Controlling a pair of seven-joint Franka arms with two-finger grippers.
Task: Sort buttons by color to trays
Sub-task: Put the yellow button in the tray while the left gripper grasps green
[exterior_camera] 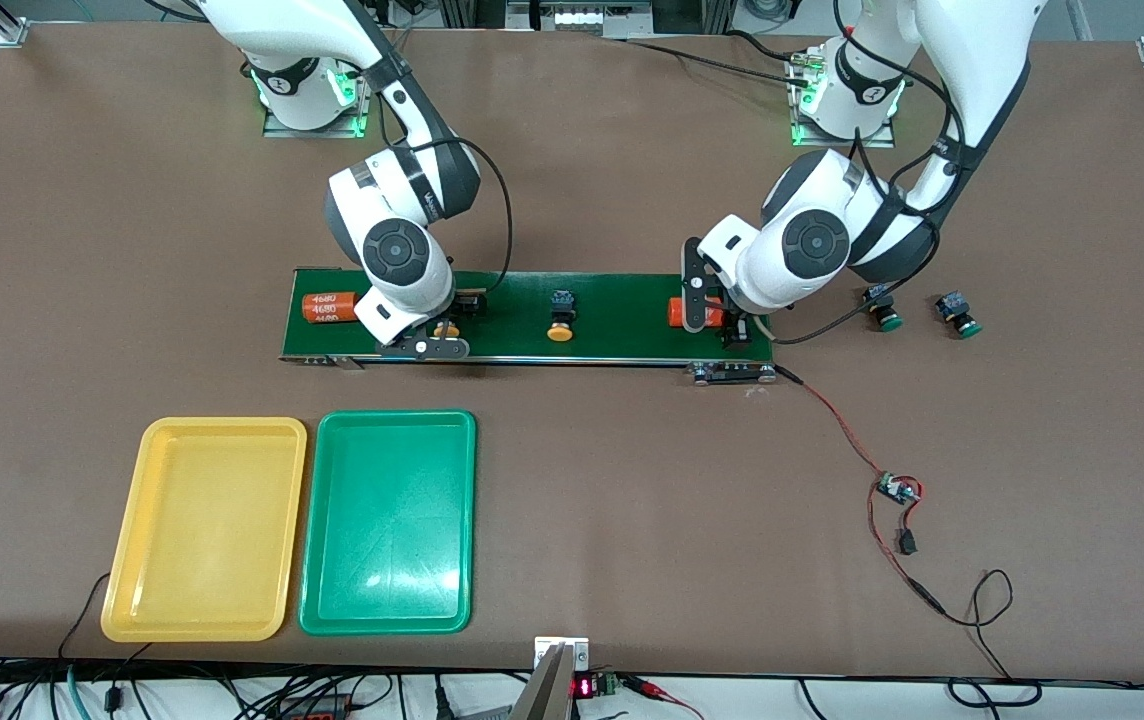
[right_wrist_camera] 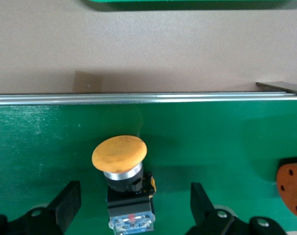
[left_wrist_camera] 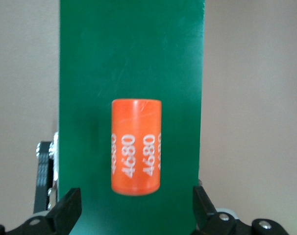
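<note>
On the dark-green belt a yellow-capped button lies on its side between the open fingers of my right gripper. In the right wrist view its cap and dark body sit inside my right gripper, and neither finger touches it. A second yellow button lies mid-belt. Two green buttons rest on the table past the belt's end by the left arm. My left gripper hangs open over an orange numbered cylinder. The yellow tray and green tray lie nearer the front camera.
Another orange numbered cylinder lies at the belt's end by the right arm. A small circuit board with red and black wires trails from the belt's motor end toward the table's front edge.
</note>
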